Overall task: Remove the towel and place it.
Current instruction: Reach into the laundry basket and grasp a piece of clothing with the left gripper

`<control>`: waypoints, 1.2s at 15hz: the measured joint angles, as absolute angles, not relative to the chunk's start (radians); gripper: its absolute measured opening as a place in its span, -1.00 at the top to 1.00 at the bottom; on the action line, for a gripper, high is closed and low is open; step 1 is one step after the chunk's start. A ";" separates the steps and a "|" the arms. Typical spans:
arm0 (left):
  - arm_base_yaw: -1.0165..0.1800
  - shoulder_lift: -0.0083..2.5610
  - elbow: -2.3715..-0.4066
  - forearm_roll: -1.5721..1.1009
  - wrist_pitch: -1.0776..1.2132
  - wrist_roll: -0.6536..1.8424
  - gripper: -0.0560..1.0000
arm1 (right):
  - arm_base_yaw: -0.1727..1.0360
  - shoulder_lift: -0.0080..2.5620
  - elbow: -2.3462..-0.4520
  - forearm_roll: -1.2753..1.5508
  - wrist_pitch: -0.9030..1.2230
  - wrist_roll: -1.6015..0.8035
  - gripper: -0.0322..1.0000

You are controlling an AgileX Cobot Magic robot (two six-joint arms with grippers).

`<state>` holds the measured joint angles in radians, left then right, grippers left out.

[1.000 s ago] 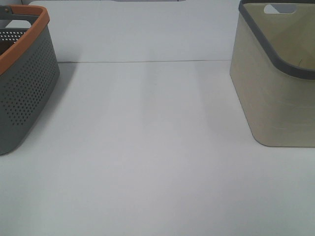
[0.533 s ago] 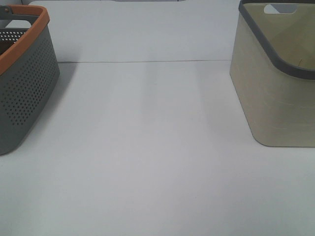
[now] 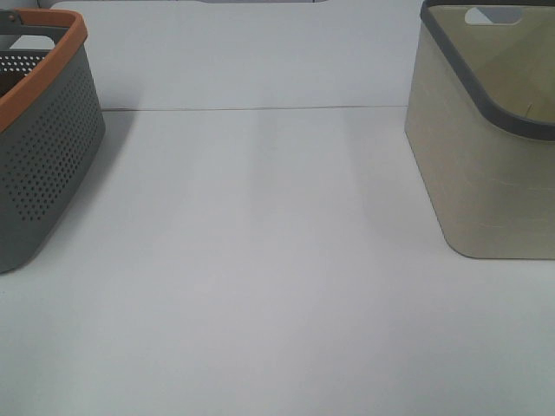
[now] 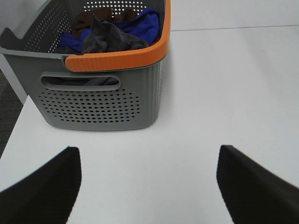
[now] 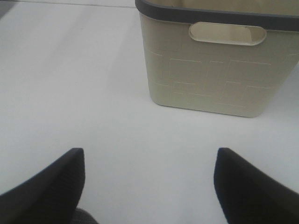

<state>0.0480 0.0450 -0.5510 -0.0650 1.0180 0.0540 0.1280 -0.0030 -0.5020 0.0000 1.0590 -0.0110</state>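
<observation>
progress: nothing done yet, as far as I can judge. The towel lies bunched in the grey basket, on top of a blue cloth and a brown cloth.
left gripper: jaws spread wide, nothing between them. It hangs over the table, short of the grey basket's handle wall.
right gripper: also wide open and holding nothing. It faces the beige basket, apart from it.
left to do: reach in, pinch the towel, lift it clear of the orange rim, set it down. The task names no drop spot; I'd guess the beige basket or the bare table between.
overhead view: shows both baskets well apart at opposite edges of the table. No arm or gripper is in shot, and the grey basket's contents are cut off by the frame edge.
left wrist view: the only one that shows the towel and what lies under it.
right wrist view: shows the beige basket's handle wall from outside; its interior is hidden here.
</observation>
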 joint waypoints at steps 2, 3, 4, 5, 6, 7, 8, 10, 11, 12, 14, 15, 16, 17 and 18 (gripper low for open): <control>0.048 0.094 -0.562 -0.064 0.974 0.049 -0.53 | 0.128 -0.003 -0.502 0.000 1.059 -0.011 -0.53; 0.048 0.132 -0.569 -0.062 0.939 0.039 -0.53 | 0.128 -0.003 -0.502 0.000 1.059 -0.011 -0.53; 0.048 0.171 -0.579 -0.061 0.901 0.025 -0.53 | 0.128 -0.003 -0.502 0.000 1.059 -0.011 -0.53; 0.048 0.215 -0.590 -0.059 0.867 0.010 -0.53 | 0.128 -0.003 -0.502 0.000 1.059 -0.011 -0.53; 0.048 0.269 -0.607 -0.059 0.835 0.000 -0.53 | 0.128 -0.003 -0.502 0.000 1.059 -0.011 -0.53; 0.048 0.322 -0.626 -0.058 0.812 -0.013 -0.53 | 0.128 -0.003 -0.502 0.000 1.059 -0.011 -0.53; 0.048 0.375 -0.650 -0.058 0.787 -0.023 -0.53 | 0.128 -0.003 -0.502 0.000 1.059 -0.011 -0.53; 0.048 0.544 -0.707 -0.036 0.701 -0.082 -0.53 | 0.128 -0.003 -0.502 0.000 1.059 -0.009 -0.53; 0.048 0.568 -0.717 -0.028 0.684 -0.097 -0.52 | 0.128 -0.003 -0.502 0.000 1.059 -0.009 -0.53; 0.048 0.626 -0.737 0.000 0.645 -0.137 -0.52 | 0.128 -0.003 -0.502 0.000 1.059 -0.009 -0.53; 0.048 0.741 -0.790 0.039 0.592 -0.225 -0.52 | 0.128 -0.003 -0.502 0.000 1.059 -0.009 -0.53; 0.048 0.795 -0.820 0.050 0.563 -0.270 -0.52 | 0.128 -0.003 -0.502 0.000 1.059 -0.009 -0.53; 0.048 0.852 -0.855 0.061 0.528 -0.317 -0.52 | 0.128 -0.003 -0.502 0.000 1.059 -0.009 -0.53; 0.048 0.902 -0.882 0.066 0.499 -0.362 -0.52 | 0.128 -0.003 -0.502 0.000 1.059 -0.009 -0.53; 0.048 0.955 -0.909 0.074 0.476 -0.400 -0.52 | 0.128 -0.003 -0.502 0.000 1.059 -0.009 -0.53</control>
<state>0.0480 0.9550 -0.9090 0.0740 0.4760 -0.4000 0.1280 -0.0030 -0.5020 0.0000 1.0590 -0.0090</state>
